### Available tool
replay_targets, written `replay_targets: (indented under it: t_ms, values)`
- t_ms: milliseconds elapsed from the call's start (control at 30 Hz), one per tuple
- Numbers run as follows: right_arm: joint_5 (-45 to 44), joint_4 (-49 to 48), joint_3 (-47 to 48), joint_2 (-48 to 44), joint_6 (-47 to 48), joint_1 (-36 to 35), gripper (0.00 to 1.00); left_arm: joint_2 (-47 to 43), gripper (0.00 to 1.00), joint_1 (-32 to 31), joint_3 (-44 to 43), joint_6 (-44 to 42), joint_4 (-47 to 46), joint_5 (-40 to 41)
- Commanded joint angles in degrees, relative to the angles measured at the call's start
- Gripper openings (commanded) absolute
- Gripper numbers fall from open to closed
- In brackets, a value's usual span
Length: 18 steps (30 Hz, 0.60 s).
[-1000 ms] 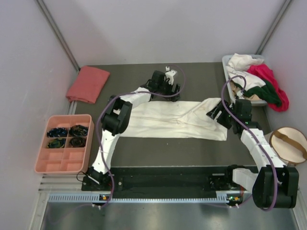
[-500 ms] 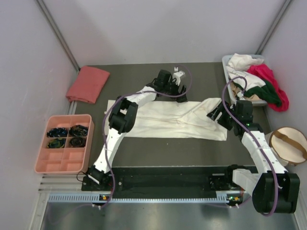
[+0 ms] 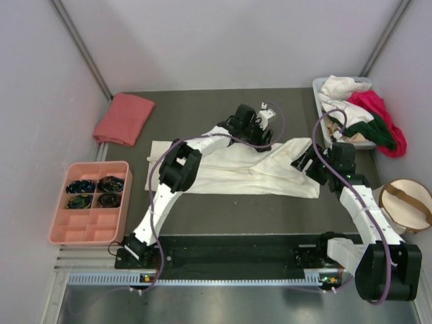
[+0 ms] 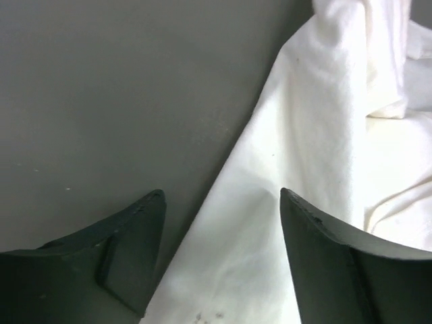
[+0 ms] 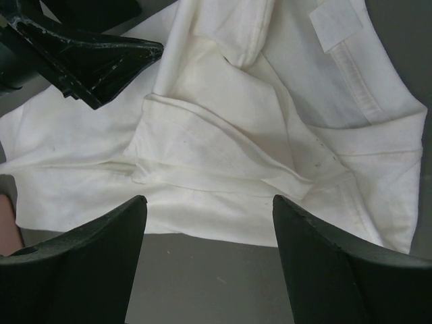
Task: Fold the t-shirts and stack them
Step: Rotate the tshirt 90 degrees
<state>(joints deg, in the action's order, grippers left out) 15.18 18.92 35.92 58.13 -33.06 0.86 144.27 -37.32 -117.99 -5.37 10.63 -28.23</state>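
Left wrist view, left pincer (image 4: 221,194) agape over cream t-shirt (image 4: 317,135) edge, right pincer (image 5: 209,199) agape, gripping nothing

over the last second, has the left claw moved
Yes. The left claw has shifted right along the cream shirt's far edge, toward the clothes bin.

- Top view: high above the near side of the cream-white t-shirt (image 3: 236,169), looking steeply down, far enough back to hold the whole shirt.
- Left wrist view: very close over the shirt's far edge, facing down.
- Right wrist view: a little higher over the shirt's right end (a sewn label (image 5: 335,27) in sight), facing down.
- All three views share that shirt.
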Motion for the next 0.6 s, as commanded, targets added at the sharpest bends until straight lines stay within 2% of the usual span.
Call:
replay_targets:
  t_ms: [0, 33, 133, 200, 233, 267, 433, 567]
  values:
    - [0.5, -1.1, -0.2, -1.8, 0.4, -0.6, 0.75, 2.2, 0.62, 0.1, 0.6, -0.8, 6.6, 2.7]
    - [0.4, -0.8, -0.2, -2.1, 0.5, -0.6, 0.75, 2.2, 0.56, 0.1, 0.1, -0.7, 6.9, 2.7]
    - [0.0, -0.5, -0.3, -2.5, 0.5, -0.6, 0.75, 2.5, 0.29, 0.1, -0.4, -0.6, 7.1, 2.4]
    - [-0.2, -0.4, -0.4, -2.8, 0.5, -0.6, 0.75, 2.7, 0.18, 0.0, -0.7, -0.6, 7.4, 2.6]
    - [-0.2, -0.4, -0.7, -2.8, 0.5, -0.6, 0.75, 2.8, 0.04, 0.0, -0.8, -0.4, 7.5, 2.7]
    - [-0.2, -0.4, -0.8, -2.8, 0.4, -0.6, 0.75, 3.1, 0.00, 0.0, -1.3, -0.3, 7.6, 2.9]
    - [0.1, -0.8, -1.5, -3.1, 0.0, -0.6, 0.75, 3.7, 0.00, 0.1, -2.4, 1.0, 7.5, 3.6]
    - [0.0, -0.6, -1.6, -3.1, 0.0, -0.6, 0.75, 5.1, 0.00, 0.8, -4.4, 5.3, 5.2, 5.5]
